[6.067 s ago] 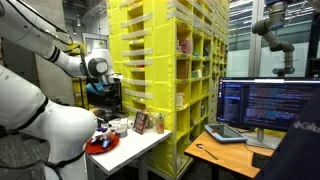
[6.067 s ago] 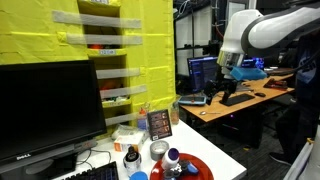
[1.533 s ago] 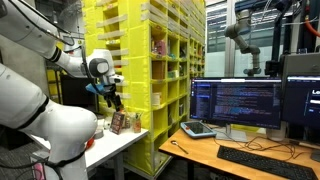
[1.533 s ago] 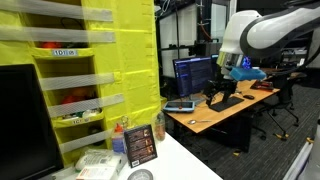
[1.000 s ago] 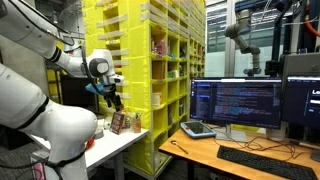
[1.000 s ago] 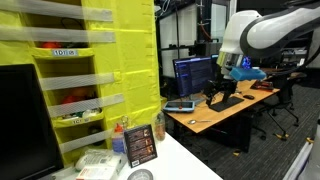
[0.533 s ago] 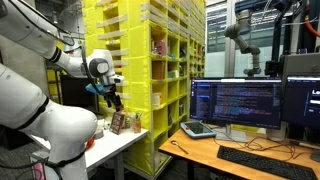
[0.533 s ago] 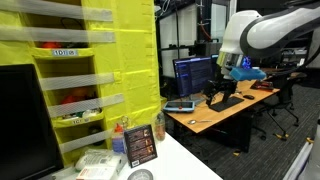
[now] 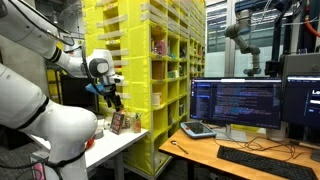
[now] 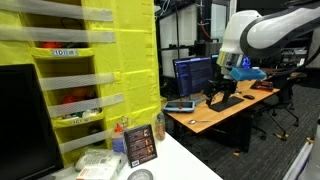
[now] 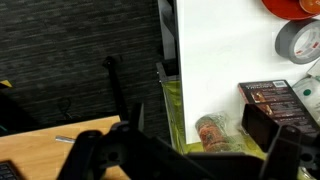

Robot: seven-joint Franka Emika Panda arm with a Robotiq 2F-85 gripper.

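My gripper [image 9: 113,100] hangs in the air above the edge of a white table [image 9: 128,146], well clear of everything; it also shows in an exterior view [image 10: 222,92]. In the wrist view its dark fingers [image 11: 190,160] stand wide apart with nothing between them. Below them a clear-wrapped reddish item [image 11: 212,132] stands on the table near its edge. A brown printed box [image 11: 272,98] stands beside it on the table [image 11: 220,50], with a grey tape roll [image 11: 300,42] and a red plate [image 11: 296,5] farther on.
Tall yellow shelving [image 9: 170,70] stands behind the table. A wooden desk [image 9: 240,160] carries monitors [image 9: 235,102] and a keyboard. Another robot arm [image 9: 245,35] stands at the back. Dark carpet [image 11: 70,50] lies beside the table.
Both exterior views are framed differently than six seconds ago. The arm keeps the same pose, and nothing has moved over the last 1.5 seconds.
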